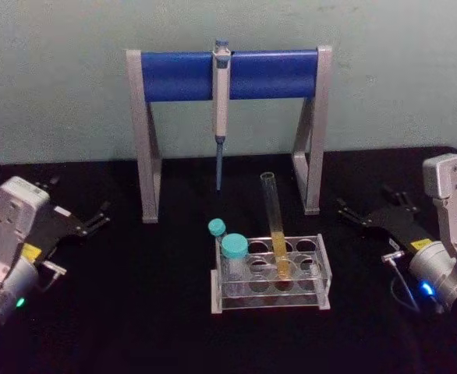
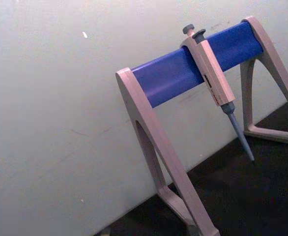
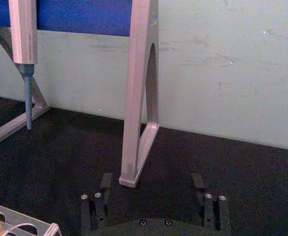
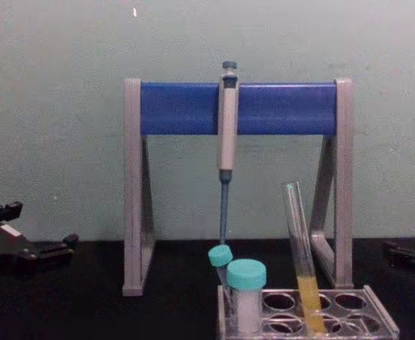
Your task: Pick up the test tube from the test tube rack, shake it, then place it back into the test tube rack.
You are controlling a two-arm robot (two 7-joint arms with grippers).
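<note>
At the far middle of the black table (image 1: 135,312) stands the stand (image 1: 228,75), a blue bar on 2 grey legs, with the pipette (image 1: 221,109) hanging from the bar's middle. Left of it, low and well apart from everything, rests the left gripper (image 1: 102,216), its fingers apparently spread and holding nothing. Mirroring it on the right, the right gripper (image 1: 347,210) rests with its 2 fingers (image 3: 106,184) parted and empty, aimed at the stand's right leg.

Near the middle sits the rack (image 1: 319,274), clear, with round holes on top. Its left holes hold 2 teal-capped tubes (image 1: 234,249). The tube (image 1: 275,226) stands in a hole right of centre, leaning with its open mouth tipped left, yellow liquid in its lower part.

Nothing is grasped yet, so the reach comes first. The right gripper looks the closer one. It should probably come in from the right and close on the bare glass above the liquid and above the rack top, matching the lean. A lift along the tube's own axis would avoid dragging the rack. With the mouth uncapped, gentle shaking seems wise to avoid spilling.
</note>
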